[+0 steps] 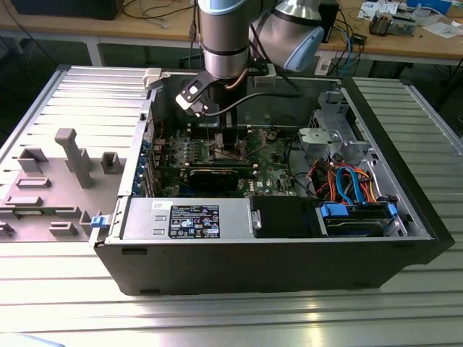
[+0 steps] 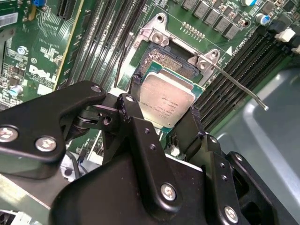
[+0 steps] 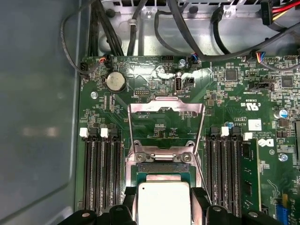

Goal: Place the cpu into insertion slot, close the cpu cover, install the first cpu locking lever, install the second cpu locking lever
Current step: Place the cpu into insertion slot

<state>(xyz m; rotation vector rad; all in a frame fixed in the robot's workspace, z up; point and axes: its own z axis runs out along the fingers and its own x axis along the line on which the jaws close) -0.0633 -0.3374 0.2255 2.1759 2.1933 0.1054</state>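
Aluminium ribbed worktop (image 1: 217,318) carries the open black computer case (image 1: 253,267), lying on its side with the board facing up. On the exterior view's left a grey plastic fixture (image 1: 72,155) with upright pegs sits on the same surface, beside the case. Behind it is a wooden worktop (image 1: 427,45) with loose cables and small parts on it; the room looks like a lab. The arm (image 1: 224,36) comes straight down into the case over the green motherboard (image 3: 154,84). The tool (image 2: 164,112) is clenched on the cpu (image 2: 166,96), one black finger on each of two opposite edges, grey metal top facing up. The cpu sits slightly tilted, over the near part of the insertion slot (image 2: 164,58); the slot's dark centre is exposed at the far side. Cannot tell whether the chip touches the socket. The cpu cover (image 3: 164,105) stands raised on the far side of the slot, not closed. A locking lever (image 2: 239,88) sticks out free, unlatched, over the memory slots (image 3: 101,173) that flank the socket on both sides. A coin cell (image 3: 115,82) sits further up the board. In the exterior view, a silver power supply (image 1: 188,217) and a blue drive caddy (image 1: 354,217) line the case's near wall, with orange and blue cables (image 1: 347,181) bunched just behind the caddy.
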